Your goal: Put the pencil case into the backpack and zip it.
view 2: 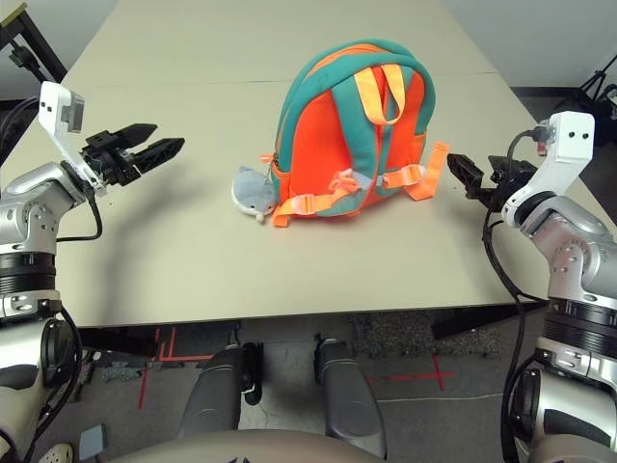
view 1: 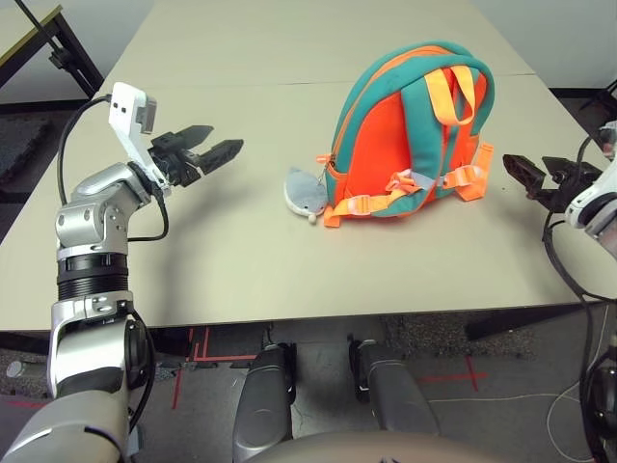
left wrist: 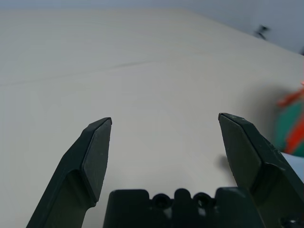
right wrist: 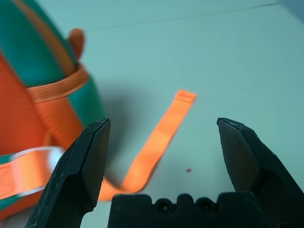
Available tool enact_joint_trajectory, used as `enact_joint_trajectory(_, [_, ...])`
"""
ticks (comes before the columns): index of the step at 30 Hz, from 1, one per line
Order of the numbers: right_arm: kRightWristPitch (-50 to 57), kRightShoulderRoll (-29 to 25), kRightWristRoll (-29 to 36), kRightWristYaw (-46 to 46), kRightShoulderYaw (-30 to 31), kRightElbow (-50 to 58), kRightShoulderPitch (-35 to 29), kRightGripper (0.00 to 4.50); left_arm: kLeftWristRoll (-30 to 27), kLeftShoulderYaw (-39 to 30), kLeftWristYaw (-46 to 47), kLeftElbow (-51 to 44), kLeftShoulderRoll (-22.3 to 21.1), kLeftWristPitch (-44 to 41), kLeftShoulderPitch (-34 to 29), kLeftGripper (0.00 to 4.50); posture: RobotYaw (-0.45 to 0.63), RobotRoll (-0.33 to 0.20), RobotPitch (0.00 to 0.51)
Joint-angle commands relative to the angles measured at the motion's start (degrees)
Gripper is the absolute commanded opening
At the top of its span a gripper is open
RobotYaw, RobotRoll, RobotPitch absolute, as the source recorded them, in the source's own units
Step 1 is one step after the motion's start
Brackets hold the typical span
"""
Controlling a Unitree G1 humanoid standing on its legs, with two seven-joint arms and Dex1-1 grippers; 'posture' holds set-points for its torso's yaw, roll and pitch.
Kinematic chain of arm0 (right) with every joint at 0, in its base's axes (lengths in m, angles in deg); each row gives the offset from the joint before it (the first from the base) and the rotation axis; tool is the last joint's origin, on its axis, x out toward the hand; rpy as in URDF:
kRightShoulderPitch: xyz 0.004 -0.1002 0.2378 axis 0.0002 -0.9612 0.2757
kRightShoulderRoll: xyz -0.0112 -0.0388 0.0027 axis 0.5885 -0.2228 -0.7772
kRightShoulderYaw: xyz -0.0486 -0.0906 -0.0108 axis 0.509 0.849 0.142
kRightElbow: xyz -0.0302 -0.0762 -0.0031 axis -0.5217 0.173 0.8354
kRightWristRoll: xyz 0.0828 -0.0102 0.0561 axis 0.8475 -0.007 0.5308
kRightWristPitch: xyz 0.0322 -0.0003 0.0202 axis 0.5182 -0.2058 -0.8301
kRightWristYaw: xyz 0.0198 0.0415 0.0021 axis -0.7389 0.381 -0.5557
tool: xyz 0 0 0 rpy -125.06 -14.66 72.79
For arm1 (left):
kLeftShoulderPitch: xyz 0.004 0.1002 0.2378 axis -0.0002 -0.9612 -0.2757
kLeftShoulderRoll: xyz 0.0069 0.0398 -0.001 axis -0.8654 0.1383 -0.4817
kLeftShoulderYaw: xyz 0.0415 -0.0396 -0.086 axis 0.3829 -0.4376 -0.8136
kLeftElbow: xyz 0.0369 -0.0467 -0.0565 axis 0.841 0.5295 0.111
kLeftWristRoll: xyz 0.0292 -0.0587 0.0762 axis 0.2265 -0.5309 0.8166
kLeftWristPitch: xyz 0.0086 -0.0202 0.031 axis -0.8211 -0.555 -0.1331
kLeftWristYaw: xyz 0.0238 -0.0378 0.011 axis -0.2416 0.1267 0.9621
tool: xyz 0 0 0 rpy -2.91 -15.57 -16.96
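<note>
Two eye views first: backpack (view 1: 410, 135) standing upright mid-table on its base, strap side toward the robot, long axis vertical, top loop hanging down over the strap side. Grey-white plush charm (view 1: 307, 191) lying on the table (view 1: 241, 260) just beside the pack's near-left corner. Left gripper (view 1: 220, 149) hovering well to the left of the pack, pointing right toward it, jaws spread wide, holding nothing. Right gripper (view 2: 474, 177) just off the pack's right side, pointing left, likewise spread and empty. No pencil case visible anywhere on the table; possibly already inside the pack, but impossible to tell. Zip state also unclear, the opening being on the far side.

Left wrist view: both fingers (left wrist: 92, 156) wide apart over bare tabletop, a sliver of teal and orange at the edge.

Right wrist view: fingers (right wrist: 83, 166) parted, nothing between them; loose orange strap (right wrist: 159, 142) trailing flat across the table toward the gripper from the pack's base.

Risks, as judgement: upright pack easily toppled by a one-sided push; trailing strap liable to snag a finger and drag the pack; charm apt to be pinched instead of fabric.
</note>
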Motion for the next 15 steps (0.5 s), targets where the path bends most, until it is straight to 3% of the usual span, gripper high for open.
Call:
enact_joint_trajectory(1, [-6.69, 1.44, -2.46, -1.53, -0.37, -5.27, 0.61, 4.44, 0.02, -2.55, 4.49, 0.16, 1.89, 4.6, -4.35, 4.5, -0.09, 0.0, 0.18])
enact_joint_trajectory(15, [-18.68, 4.28, -5.77, -2.68, 0.59, -15.62, 3.37, 4.44, 0.58, -7.16, 15.34, 4.57, 2.67, 16.35, -9.26, 4.5, -0.05, 0.0, 0.18])
